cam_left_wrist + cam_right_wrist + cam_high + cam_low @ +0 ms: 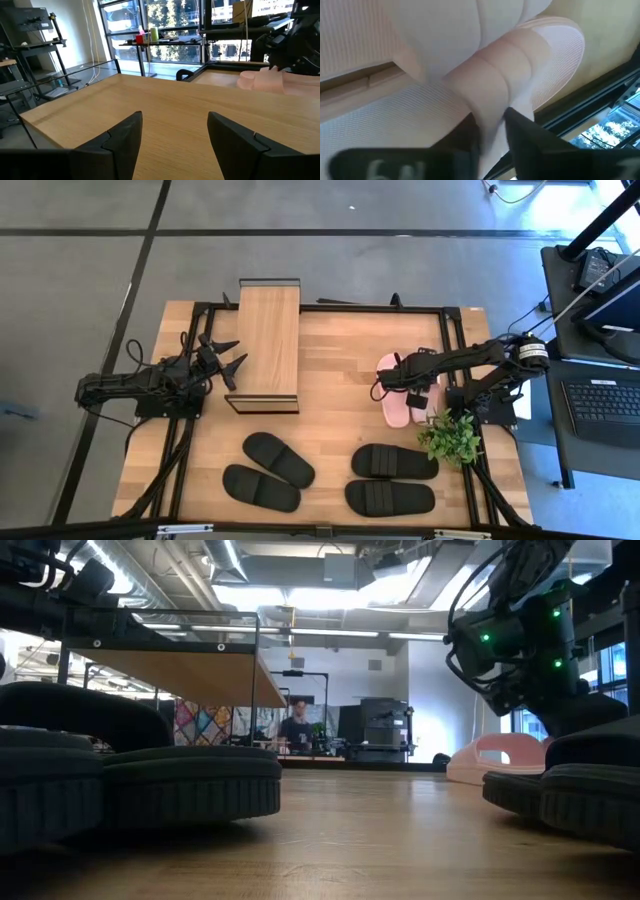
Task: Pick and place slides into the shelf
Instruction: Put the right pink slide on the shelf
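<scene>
Two light pink slides (397,406) lie side by side on the table at the right. My right gripper (390,377) comes down on the one farther from the shelf and is shut on its strap. The shelf (270,340), a light-wood board on a black frame, stands at the far left-centre. My left gripper (228,360) hovers open beside the shelf's left edge, its fingers (125,142) empty over the board. Two black pairs of slides (268,472) (392,480) rest on their soles near the front edge. My right gripper pinches the pink slide's wide strap (492,107) between its two fingers (522,132), at the strap's edge. The fingers slant down onto it from above, from the table's right side. In the high view the slide's sole (396,412) still lies on the table.
A small green plant (452,438) stands just in front of the pink slides, near the right arm. The black slides fill the front of the table; bare wood lies between the shelf and the pink pair. A person shows far behind in the low view.
</scene>
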Available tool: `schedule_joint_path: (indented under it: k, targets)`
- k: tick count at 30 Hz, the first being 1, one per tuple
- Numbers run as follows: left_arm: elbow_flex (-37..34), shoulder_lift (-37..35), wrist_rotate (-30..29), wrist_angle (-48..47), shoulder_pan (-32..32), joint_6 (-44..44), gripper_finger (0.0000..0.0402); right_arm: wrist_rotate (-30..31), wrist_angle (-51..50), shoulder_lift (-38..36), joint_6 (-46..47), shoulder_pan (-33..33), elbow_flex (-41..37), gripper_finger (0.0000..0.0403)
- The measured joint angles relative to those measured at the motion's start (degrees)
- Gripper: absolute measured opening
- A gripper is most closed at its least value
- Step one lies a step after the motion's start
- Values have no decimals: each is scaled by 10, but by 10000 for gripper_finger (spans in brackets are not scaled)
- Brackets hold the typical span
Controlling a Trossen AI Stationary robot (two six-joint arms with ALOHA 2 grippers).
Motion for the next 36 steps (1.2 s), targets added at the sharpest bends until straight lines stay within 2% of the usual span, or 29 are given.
schedule_joint_path:
  k: [3, 8, 17, 22, 25, 30, 33, 36]
  targets:
    - [0, 0, 0, 0, 0, 0, 217, 0, -2, 0, 0, 0, 0, 16]
    - [0, 0, 0, 0, 0, 0, 217, -6, -36, 0, 30, 0, 20, 21]
    - [0, 0, 0, 0, 0, 0, 217, -8, -214, -2, 133, 9, 118, 12]
    - [0, 0, 0, 0, 0, 0, 217, 38, -229, -9, 144, 9, 181, 12]
    - [0, 0, 0, 0, 0, 0, 217, 98, -229, -9, 129, 10, 225, 12]
    - [0, 0, 0, 0, 0, 0, 217, 222, -177, -10, 24, 4, 299, 12]
    - [0, 0, 0, 0, 0, 0, 217, 269, -80, -10, -108, -8, 334, 12]
    - [0, 0, 0, 0, 0, 0, 217, 286, 57, -10, -275, -28, 356, 12]
